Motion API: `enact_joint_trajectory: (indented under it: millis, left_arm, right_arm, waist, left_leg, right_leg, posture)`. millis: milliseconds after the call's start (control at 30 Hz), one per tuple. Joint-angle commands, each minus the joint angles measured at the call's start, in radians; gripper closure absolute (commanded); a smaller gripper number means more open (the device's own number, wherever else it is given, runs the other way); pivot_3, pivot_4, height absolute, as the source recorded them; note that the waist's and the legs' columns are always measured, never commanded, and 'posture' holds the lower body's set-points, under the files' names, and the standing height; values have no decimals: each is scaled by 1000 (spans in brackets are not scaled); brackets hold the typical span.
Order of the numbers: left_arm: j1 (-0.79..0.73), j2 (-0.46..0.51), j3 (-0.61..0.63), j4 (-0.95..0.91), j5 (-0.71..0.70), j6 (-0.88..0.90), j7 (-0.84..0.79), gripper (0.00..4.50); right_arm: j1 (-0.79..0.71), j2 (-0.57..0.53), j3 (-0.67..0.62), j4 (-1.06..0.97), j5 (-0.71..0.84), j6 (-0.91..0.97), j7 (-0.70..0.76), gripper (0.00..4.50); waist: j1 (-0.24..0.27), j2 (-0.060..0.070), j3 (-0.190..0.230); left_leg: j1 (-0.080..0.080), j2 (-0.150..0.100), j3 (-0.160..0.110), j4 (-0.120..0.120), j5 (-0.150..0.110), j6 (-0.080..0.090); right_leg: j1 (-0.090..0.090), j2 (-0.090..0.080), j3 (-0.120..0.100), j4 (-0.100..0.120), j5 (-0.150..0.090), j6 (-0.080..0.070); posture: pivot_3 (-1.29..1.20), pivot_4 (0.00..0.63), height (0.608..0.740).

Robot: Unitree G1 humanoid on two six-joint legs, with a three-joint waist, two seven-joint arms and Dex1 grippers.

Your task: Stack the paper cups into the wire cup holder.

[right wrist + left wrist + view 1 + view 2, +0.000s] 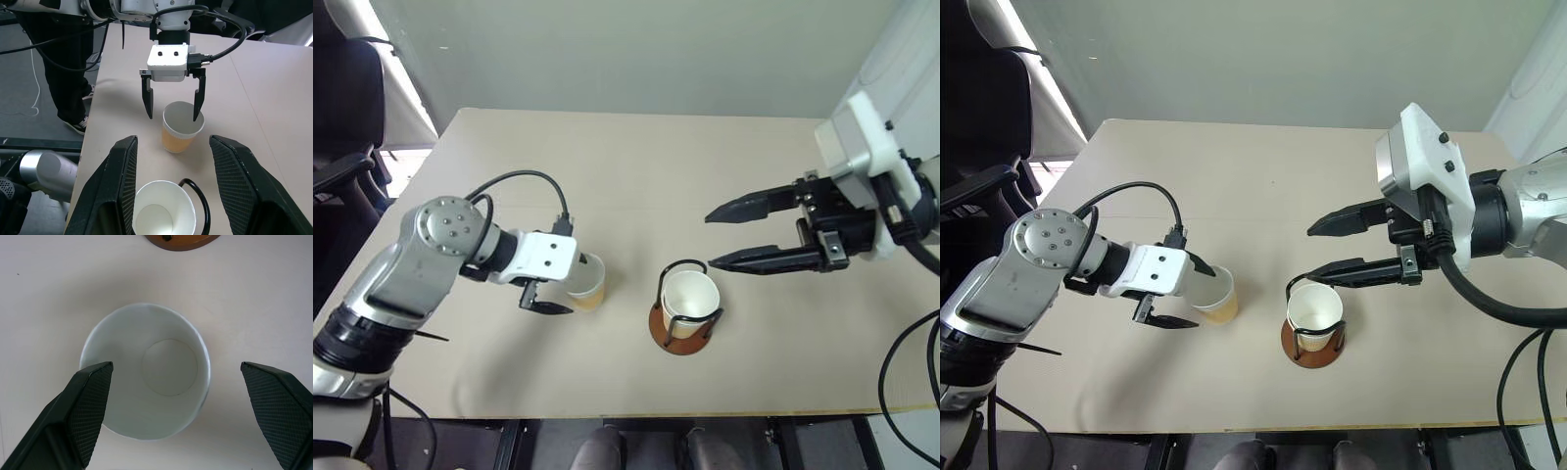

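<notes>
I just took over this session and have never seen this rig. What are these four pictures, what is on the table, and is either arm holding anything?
You are looking at a two-armed humanoid robot. The two wide pictures come from cameras in its head, looking down over its arms. The other two come from cameras on each wrist, looking along that arm's own black fingers.

On the beige table stands the wire cup holder, a reddish-brown disc with black wire loops, with a paper cup already seated in it. Beside it, on the robot's left, a loose paper cup stands upright.

The left gripper hangs wide open over that loose cup, one finger on each side, not closed on it. The right gripper hovers by the holder, open and empty. So nothing is held at this moment.
</notes>
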Motion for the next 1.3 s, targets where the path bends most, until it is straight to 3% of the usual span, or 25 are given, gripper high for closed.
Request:
enact_joint_trajectory:
  millis: [33, 133, 233, 600, 900, 1300]
  left_arm:
    - [3, -3, -7, 4, 14, -27, -9, 0]
    - [13, -11, -15, 14, 23, -47, -9, 0]
    - [20, -21, -32, 34, 36, -76, -5, 557]
    - [9, -57, -40, 63, 30, -104, -25, 4474]
    - [-90, -80, 12, 45, -94, 9, -82, 4474]
    - [-377, -123, 86, 165, -235, 104, -130, 4474]
  right_arm:
    - [-6, -17, -19, -5, -6, -21, -11, 2195]
    - [-5, -17, -17, -8, -8, -21, -15, 2195]
    - [-2, -17, -18, -12, -8, -20, -20, 2158]
    - [14, -30, -23, -16, -11, -21, -22, 2158]
    - [89, -68, -16, 0, -63, -68, -1, 2158]
    - [289, -161, -42, 3, -180, -196, 87, 2158]
  waist:
    - [0, 0, 0]
    - [0, 0, 0]
    - [0, 0, 0]
    - [0, 0, 0]
    - [2, 0, 0]
    - [3, 0, 0]
  left_leg:
    - [0, 0, 0, 0, 0, 0]
    - [0, 0, 0, 0, 0, 0]
    - [0, 0, 0, 0, 0, 0]
    - [0, 0, 0, 0, 0, 0]
    - [0, 0, 0, 1, 0, 0]
    - [-1, 0, 0, 1, 0, 0]
  right_leg:
    - [0, 0, 0, 0, 0, 0]
    - [0, 0, 0, 0, 0, 0]
    - [0, 0, 0, 0, 0, 0]
    - [0, 0, 0, 0, 0, 0]
    - [0, 0, 0, 1, 0, 0]
    - [0, -1, 0, 0, 0, 0]
  posture:
    - [0, 150, 740]
    - [0, 150, 740]
    - [0, 150, 740]
    - [0, 150, 740]
    - [0, 150, 740]
    - [0, 150, 740]
